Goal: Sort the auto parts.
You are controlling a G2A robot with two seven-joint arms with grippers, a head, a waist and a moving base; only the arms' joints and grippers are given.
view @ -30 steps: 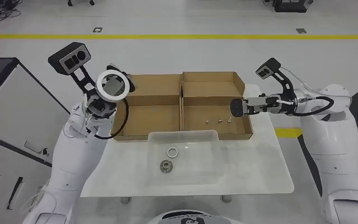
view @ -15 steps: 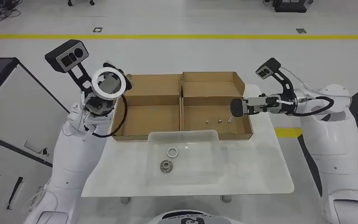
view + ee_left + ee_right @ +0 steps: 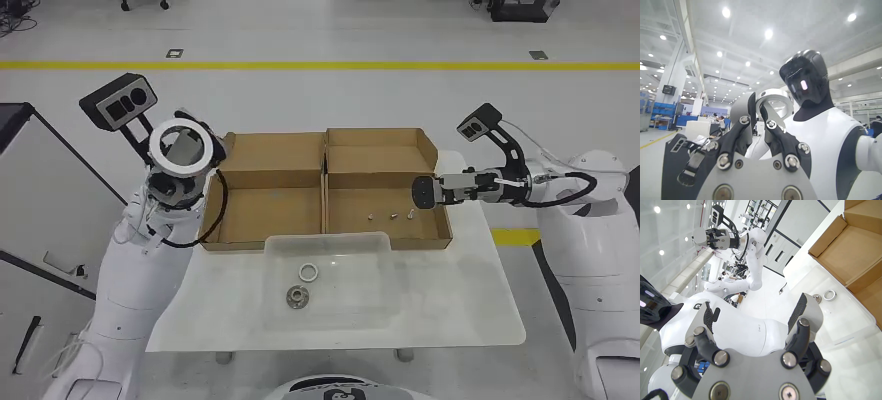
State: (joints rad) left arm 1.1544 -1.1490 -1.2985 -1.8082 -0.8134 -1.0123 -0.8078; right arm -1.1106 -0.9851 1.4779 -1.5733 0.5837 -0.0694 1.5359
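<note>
My left gripper [image 3: 757, 110] is shut on the rim of a large silver metal ring [image 3: 774, 101], one finger inside the ring and one outside. In the top view that ring [image 3: 181, 148] is held high, left of the cardboard box [image 3: 325, 175] and off the table. My right gripper [image 3: 414, 192] hangs open over the box's front right compartment, with nothing between its fingers [image 3: 799, 308]. Three small metal parts [image 3: 392, 213] lie in that compartment. A white ring [image 3: 309, 271] and a flanged metal part [image 3: 296, 295] lie in the clear tray [image 3: 370, 300].
The box has several compartments; the others look bare. The clear tray stands at the table's front, right against the box. The white table [image 3: 490, 300] has free room to the right of the tray.
My left arm has carried the large ring a little to the left, away from the box. The right arm has kept still.
</note>
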